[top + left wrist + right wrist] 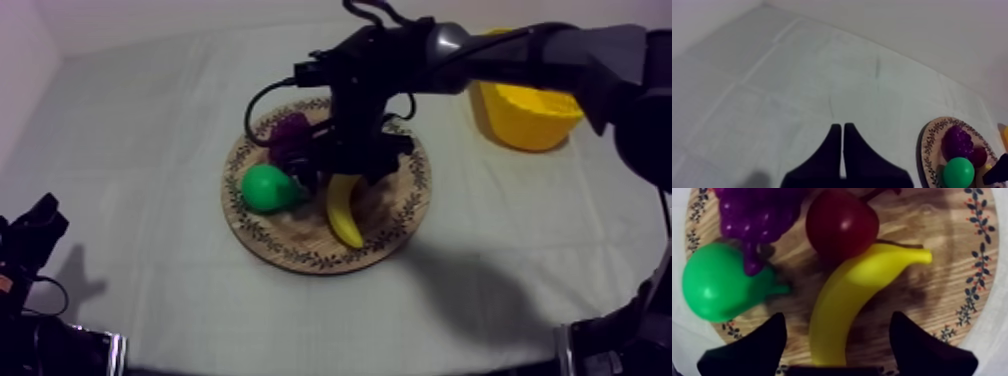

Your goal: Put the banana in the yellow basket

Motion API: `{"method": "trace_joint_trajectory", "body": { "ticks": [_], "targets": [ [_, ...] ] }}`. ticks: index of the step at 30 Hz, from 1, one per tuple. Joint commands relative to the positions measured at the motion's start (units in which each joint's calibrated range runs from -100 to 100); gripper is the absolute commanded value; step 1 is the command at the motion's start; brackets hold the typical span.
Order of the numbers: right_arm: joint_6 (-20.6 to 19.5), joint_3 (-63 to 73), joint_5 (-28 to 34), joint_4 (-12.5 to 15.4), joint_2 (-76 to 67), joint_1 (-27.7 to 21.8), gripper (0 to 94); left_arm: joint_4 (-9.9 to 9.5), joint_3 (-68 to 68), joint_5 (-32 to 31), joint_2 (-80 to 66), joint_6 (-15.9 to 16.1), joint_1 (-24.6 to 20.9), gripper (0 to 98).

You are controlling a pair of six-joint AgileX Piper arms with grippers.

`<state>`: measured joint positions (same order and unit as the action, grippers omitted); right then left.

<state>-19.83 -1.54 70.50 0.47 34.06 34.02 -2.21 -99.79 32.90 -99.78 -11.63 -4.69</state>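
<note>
While the banana (842, 293) lies flat on the wooden board (262, 236), its curved body runs from a stem tip out on the bare wood to a far end past the fingers of the right gripper (837, 317). Those two black fingers (752, 348) stand wide apart, one on each side of the banana, and wood shows between each finger and the peel (so they grip nothing). In the top view this gripper (348, 165) hangs just over the board, at the banana's upper end. The small red fruit (842, 223) sits just beside the banana's bend; whether the two touch I cannot tell. A bunch of grapes (757, 213) lies beside the red fruit, and a green pear (265, 188) rests by the grapes with its stem toward the banana. The yellow basket (525, 110) stands on the grey-white cloth (150, 120) to the right of the board and apart from it, behind the right arm. The left gripper (842, 145) is low at the table's left, well apart from the board, with its fingers pressed together into a narrow wedge over bare cloth.
</note>
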Motion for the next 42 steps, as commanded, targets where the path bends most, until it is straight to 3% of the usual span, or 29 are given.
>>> {"method": "trace_joint_trajectory", "body": {
  "ticks": [1, 10, 17, 20, 33, 42],
  "targets": [
    [0.1, 0.6, 1.1, 0.1, 1.7, -0.1, 56.7, 0.03, 0.0, 0.0, 0.0, 0.0, 0.0, 0.1],
    [0.1, 4.9, 6.7, 0.0, 7.3, 0.1, 52.2, 0.03, 0.0, 0.0, 0.0, 0.0, 0.0, 0.1],
    [0.0, 6.9, 8.6, 0.0, 9.0, -0.1, 26.4, 0.03, 0.0, 0.0, 0.0, 0.0, 0.0, 0.1],
    [-0.4, 6.7, 8.7, -0.1, 8.8, -0.2, 20.9, 0.03, 0.0, 0.0, 0.0, 0.0, 0.0, 0.1],
    [-2.0, -3.9, 6.4, -3.7, -5.9, 0.0, 18.9, 0.03, 0.0, 0.0, 0.0, 0.0, 0.0, 0.1],
    [-1.4, -4.1, 8.2, -8.4, -16.1, -3.2, 19.5, 0.03, 0.0, 0.0, 0.0, 0.0, 0.0, 0.1]
  ]
}}
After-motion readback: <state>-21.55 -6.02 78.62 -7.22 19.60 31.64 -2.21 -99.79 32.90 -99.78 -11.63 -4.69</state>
